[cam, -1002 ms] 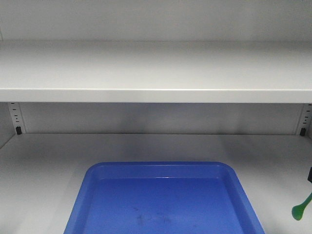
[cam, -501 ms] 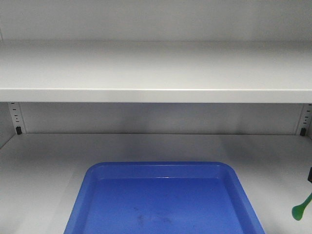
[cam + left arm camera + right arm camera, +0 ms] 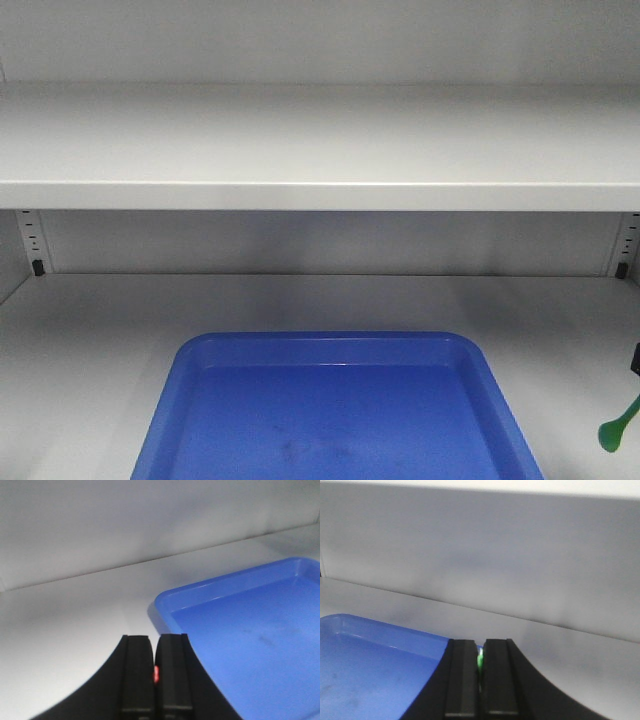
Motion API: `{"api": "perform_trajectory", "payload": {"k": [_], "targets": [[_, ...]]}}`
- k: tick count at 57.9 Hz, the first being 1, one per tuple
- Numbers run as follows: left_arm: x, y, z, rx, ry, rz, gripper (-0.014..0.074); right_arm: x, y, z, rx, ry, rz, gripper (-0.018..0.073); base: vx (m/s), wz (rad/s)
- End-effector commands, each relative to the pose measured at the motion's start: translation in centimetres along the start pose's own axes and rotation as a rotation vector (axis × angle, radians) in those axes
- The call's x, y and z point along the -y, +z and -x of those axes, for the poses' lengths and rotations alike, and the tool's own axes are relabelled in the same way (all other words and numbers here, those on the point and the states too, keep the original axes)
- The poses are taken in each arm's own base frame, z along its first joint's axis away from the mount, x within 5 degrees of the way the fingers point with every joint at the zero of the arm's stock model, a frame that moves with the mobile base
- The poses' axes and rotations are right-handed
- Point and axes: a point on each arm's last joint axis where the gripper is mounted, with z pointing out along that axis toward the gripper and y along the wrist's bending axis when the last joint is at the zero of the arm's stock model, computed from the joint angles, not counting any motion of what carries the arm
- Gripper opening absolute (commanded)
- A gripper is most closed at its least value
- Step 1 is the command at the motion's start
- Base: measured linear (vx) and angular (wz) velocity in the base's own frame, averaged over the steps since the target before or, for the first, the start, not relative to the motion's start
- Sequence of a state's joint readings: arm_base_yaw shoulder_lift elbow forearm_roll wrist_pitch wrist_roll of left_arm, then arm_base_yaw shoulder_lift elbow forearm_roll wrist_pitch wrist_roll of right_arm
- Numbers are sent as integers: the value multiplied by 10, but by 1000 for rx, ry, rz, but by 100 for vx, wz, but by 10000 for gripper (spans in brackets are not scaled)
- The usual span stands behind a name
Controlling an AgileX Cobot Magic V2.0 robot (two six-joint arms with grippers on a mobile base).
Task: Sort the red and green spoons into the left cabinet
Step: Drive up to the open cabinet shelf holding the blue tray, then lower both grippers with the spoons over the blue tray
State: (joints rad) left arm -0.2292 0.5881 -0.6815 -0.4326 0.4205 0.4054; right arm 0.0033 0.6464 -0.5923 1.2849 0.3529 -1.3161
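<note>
The green spoon (image 3: 615,428) hangs at the far right edge of the front view, bowl down, beside the blue tray (image 3: 330,340). A green sliver of that spoon (image 3: 480,661) shows between the fingers of my right gripper (image 3: 480,642), which is shut on it just past the tray's right rim (image 3: 385,630). My left gripper (image 3: 154,639) is shut on the red spoon (image 3: 156,674), seen only as a small red spot between the pads. It hovers over the grey cabinet floor (image 3: 60,630), just left of the tray's corner (image 3: 165,605). The cabinet's upper shelf board (image 3: 320,150) spans the front view.
The blue tray lies on the cabinet's lower board (image 3: 80,350) and looks bare inside, with faint scuffs. Slotted rails (image 3: 34,240) with black clips stand at both back corners. The grey back panel (image 3: 320,245) closes the rear.
</note>
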Motion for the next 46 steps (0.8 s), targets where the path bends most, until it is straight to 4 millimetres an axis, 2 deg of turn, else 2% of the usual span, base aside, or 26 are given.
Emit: {"api": "perform_trajectory", "payload": {"k": [1,14,30,37,46], "targets": [[-2,3,17,122,-48,12,0,2,4,8,21,34,2,-4,0,0],[0,28,24,124,-2,-58,0,-2,22,11,36,28,120,-4,0,0],[15,67,30,160,-7,-301,0,-9,52,6,78,-5,329,-4,0,0],[19,79,32,223,5,-388,0,-11,63,5,73,-5,398,-4,0,0],[25,96,33,212,26,-501,0,-9,80,9,70,13,468,-4,0,0]]}}
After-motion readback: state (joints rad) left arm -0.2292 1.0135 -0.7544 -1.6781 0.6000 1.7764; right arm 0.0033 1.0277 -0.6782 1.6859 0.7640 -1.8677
